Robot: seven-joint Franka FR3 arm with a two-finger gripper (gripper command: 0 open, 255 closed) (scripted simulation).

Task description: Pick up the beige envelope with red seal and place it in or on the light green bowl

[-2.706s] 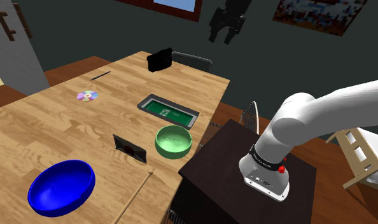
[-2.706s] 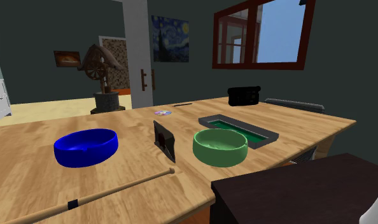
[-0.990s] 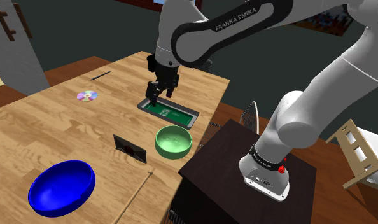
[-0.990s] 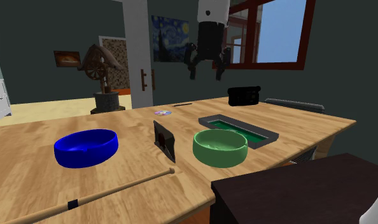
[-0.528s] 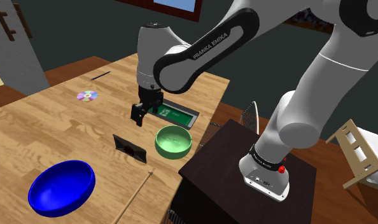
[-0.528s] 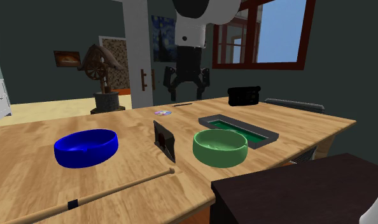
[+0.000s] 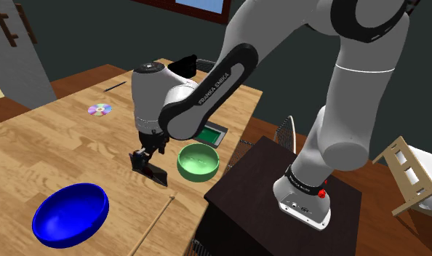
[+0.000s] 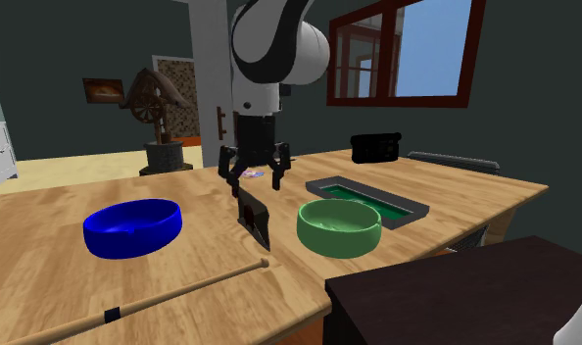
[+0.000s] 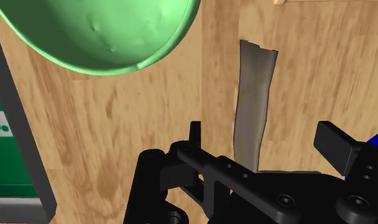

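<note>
The envelope [image 7: 155,172] stands on its edge on the wooden table, thin and dark grey, with a red seal on its face [image 8: 254,218]. My gripper [image 7: 143,153] hangs open right above its top edge [image 8: 252,178]. Seen from the wrist, the envelope [image 9: 254,102] is an edge-on grey strip running between the two fingers of the gripper [image 9: 265,137] without touching either. The light green bowl [image 7: 198,161] sits just beside the envelope, towards the stand [image 8: 338,227] [image 9: 105,32].
A blue bowl [image 7: 69,211] sits at the near end of the table, with a long wooden stick [image 7: 153,224] next to it. A grey tray with a green inside [image 8: 369,197] lies beyond the green bowl. A disc [image 7: 100,109], a black box [image 8: 375,147] and a sculpture [image 8: 160,123] stand farther off.
The arm has swung in from high above the far end of the table and come down over the tray to the envelope. The fingers have stayed open. Nothing on the table has moved.
</note>
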